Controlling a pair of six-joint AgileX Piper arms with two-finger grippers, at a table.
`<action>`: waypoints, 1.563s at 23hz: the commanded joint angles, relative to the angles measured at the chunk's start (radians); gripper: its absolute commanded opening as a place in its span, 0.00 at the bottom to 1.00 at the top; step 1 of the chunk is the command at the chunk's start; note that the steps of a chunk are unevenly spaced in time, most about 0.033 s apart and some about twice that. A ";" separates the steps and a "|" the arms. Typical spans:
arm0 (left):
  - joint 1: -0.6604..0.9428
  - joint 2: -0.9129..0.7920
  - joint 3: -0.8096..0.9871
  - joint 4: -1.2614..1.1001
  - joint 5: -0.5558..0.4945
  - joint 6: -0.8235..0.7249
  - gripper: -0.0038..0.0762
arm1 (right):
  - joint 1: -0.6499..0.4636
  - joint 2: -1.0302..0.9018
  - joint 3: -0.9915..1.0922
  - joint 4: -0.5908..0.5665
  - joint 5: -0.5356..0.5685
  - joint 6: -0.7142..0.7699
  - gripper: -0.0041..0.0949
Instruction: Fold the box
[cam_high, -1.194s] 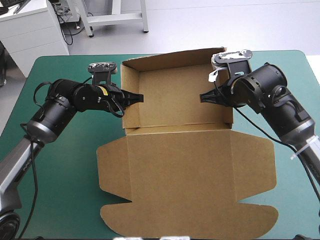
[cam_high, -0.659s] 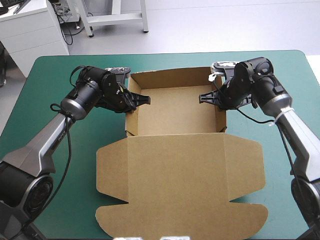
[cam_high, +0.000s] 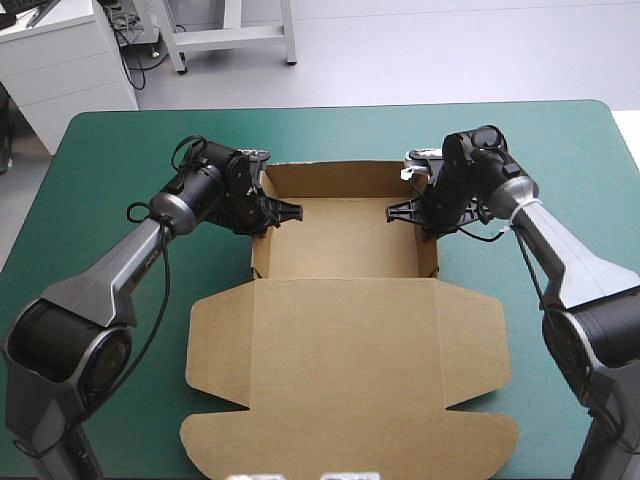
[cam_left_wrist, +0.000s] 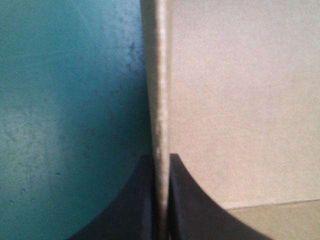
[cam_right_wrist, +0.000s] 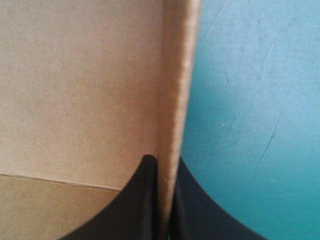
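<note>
Nearest me, the lid (cam_high: 345, 380) of the box (cam_high: 345, 300) lies flat on the worktop (cam_high: 110, 170). Its long axis runs left to right and its rounded tabs point toward my side. Past the hinge crease the tray (cam_high: 345, 240) stands open, a little toward the far edge.

My left pincer (cam_left_wrist: 161, 200) is pinched on the left wall (cam_high: 258, 240). One black finger is on the teal-green side and one is inside the tray, and the board's edge runs straight away between them. My right pincer (cam_right_wrist: 165, 200) bites the right wall (cam_high: 434, 245) the same way, mirrored.

Both grips sit near the middle of those walls, short of the upright far wall (cam_high: 335, 178). The two side walls run near to far, parallel, with the tray floor between my pincers. I cannot quite tell whether they are tucked home at the near corners; the left one looks a little loose.

I judge the next move turns on this: the lid lies on the near side of both pincers, about equally close to each arm. Either would have to let go and come back toward me to reach it.
</note>
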 joint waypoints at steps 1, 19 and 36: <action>0.000 -0.043 -0.033 0.014 -0.023 -0.002 0.01 | -0.010 -0.037 -0.024 -0.010 0.039 -0.027 0.05; 0.000 -0.039 -0.068 0.099 0.044 0.035 0.68 | -0.010 -0.037 -0.049 -0.018 0.039 -0.007 0.79; 0.010 -0.186 -0.419 -0.030 0.170 0.262 0.02 | -0.010 -0.314 -0.234 -0.037 0.039 -0.004 0.79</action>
